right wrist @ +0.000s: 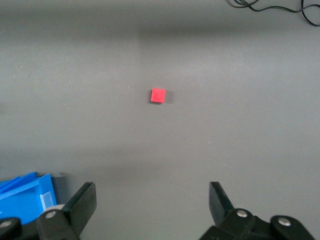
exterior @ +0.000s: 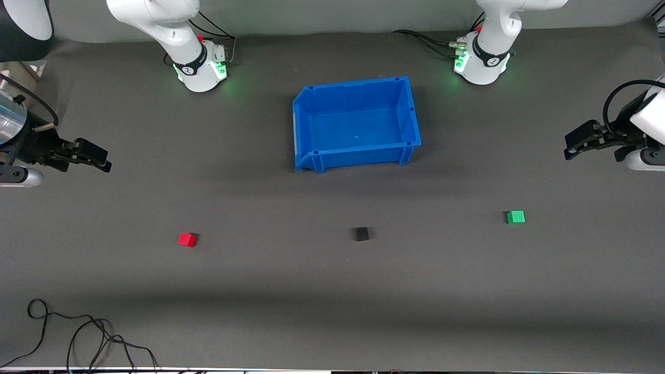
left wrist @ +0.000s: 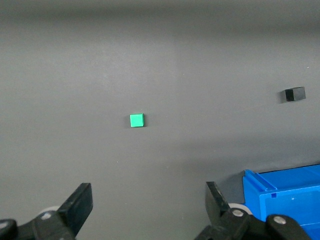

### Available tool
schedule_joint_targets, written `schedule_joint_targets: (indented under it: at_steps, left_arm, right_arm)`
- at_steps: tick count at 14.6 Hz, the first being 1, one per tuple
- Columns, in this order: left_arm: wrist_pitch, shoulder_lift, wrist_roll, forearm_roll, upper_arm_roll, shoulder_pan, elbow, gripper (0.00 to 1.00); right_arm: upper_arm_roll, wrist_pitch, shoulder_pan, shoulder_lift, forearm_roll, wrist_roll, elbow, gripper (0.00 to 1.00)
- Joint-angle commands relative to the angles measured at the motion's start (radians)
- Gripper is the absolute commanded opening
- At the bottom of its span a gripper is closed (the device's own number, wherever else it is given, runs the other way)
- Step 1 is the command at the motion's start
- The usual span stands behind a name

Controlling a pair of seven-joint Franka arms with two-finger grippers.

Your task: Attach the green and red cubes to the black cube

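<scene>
The black cube (exterior: 361,234) lies on the grey table, nearer to the front camera than the blue bin. The green cube (exterior: 516,217) lies toward the left arm's end; it also shows in the left wrist view (left wrist: 136,120), as does the black cube (left wrist: 294,94). The red cube (exterior: 186,239) lies toward the right arm's end and shows in the right wrist view (right wrist: 158,95). My left gripper (exterior: 571,148) hangs open and empty over the table's left-arm end. My right gripper (exterior: 101,160) hangs open and empty over the right-arm end. Both arms wait.
A blue bin (exterior: 303,106) stands empty mid-table between the two arm bases; its corner shows in the left wrist view (left wrist: 280,192) and the right wrist view (right wrist: 25,197). A black cable (exterior: 78,332) lies at the table's front edge, toward the right arm's end.
</scene>
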Motion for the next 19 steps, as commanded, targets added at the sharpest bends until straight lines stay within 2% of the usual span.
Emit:
schedule_joint_targets:
  at_steps: [1, 7, 11, 13, 16, 19]
  left_arm:
    - [-0.027, 0.000, 0.010, 0.014, 0.004, -0.013, 0.022, 1.00]
    - [-0.056, 0.002, -0.047, -0.002, 0.007, -0.003, 0.024, 1.00]
    - [-0.113, 0.016, -0.382, -0.058, 0.019, 0.027, 0.024, 1.00]
    - [-0.114, 0.016, -0.526, -0.067, 0.021, 0.070, 0.019, 1.00]
    - [-0.108, 0.019, -0.698, -0.124, 0.021, 0.177, 0.010, 1.00]
    - [-0.107, 0.019, -0.933, -0.216, 0.021, 0.271, -0.010, 1.00]
  right_arm:
    - [0.002, 0.003, -0.002, -0.002, -0.014, -0.021, 0.002, 1.00]
    - [0.000, 0.004, -0.004, -0.005, -0.015, -0.011, -0.010, 1.00]
    - [-0.002, 0.016, -0.041, -0.008, -0.015, -0.009, -0.055, 1.00]
    - [-0.002, 0.027, -0.044, -0.008, -0.014, -0.014, -0.073, 1.00]
    - [-0.005, 0.119, -0.056, -0.007, -0.009, 0.015, -0.125, 1.00]
    - [-0.003, 0.133, -0.061, -0.002, -0.006, 0.283, -0.199, 1.00]
